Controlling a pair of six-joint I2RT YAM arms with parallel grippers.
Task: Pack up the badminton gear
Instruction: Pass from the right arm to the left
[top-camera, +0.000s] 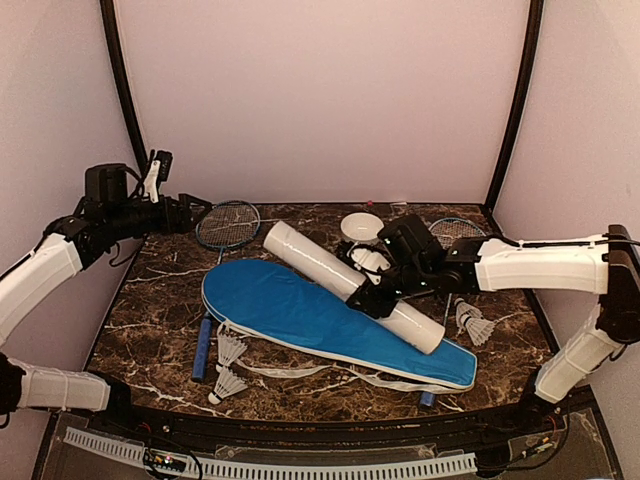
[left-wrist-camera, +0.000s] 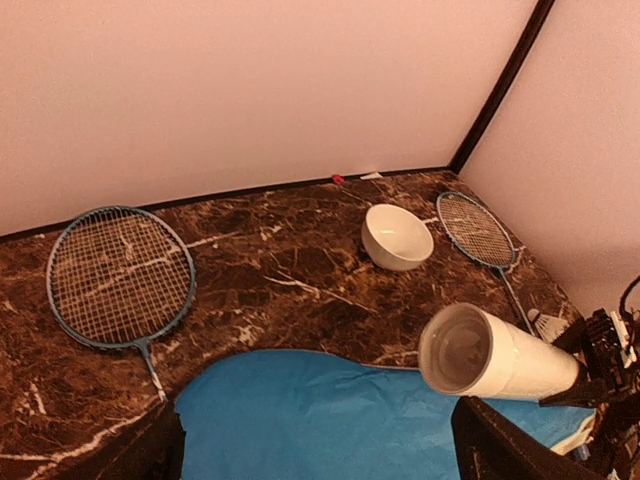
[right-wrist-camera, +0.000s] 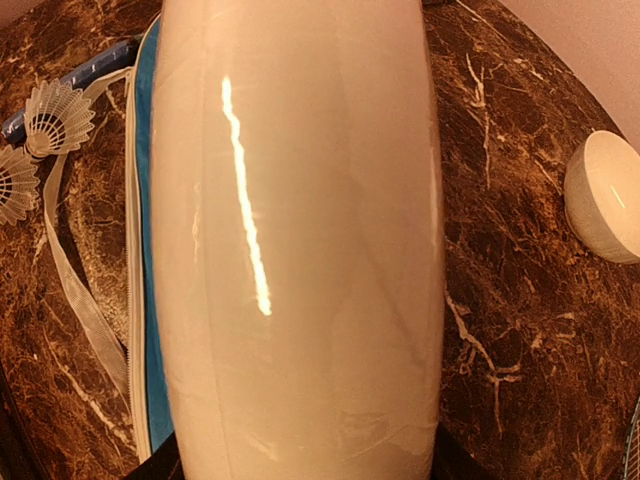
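Marble table (top-camera: 150, 325) is carrying the cover (top-camera: 290, 312) across its middle, the right gripper (top-camera: 378, 297) is clasping the tube (top-camera: 303, 256) over it, and the left gripper (top-camera: 195, 213) is hanging wide over the far-left corner.

free: bare worktop (top-camera: 150, 300) at frame left; strip at upper centre between racket head (top-camera: 228, 224) and bowl (top-camera: 361, 227) | blocked: centre, racket cover (top-camera: 290, 310) with tube (top-camera: 320, 262) slanted over it | lower left: left shuttlecocks (top-camera: 230, 365), blue handle (top-camera: 203, 348) | right: right shuttlecocks (top-camera: 478, 328)
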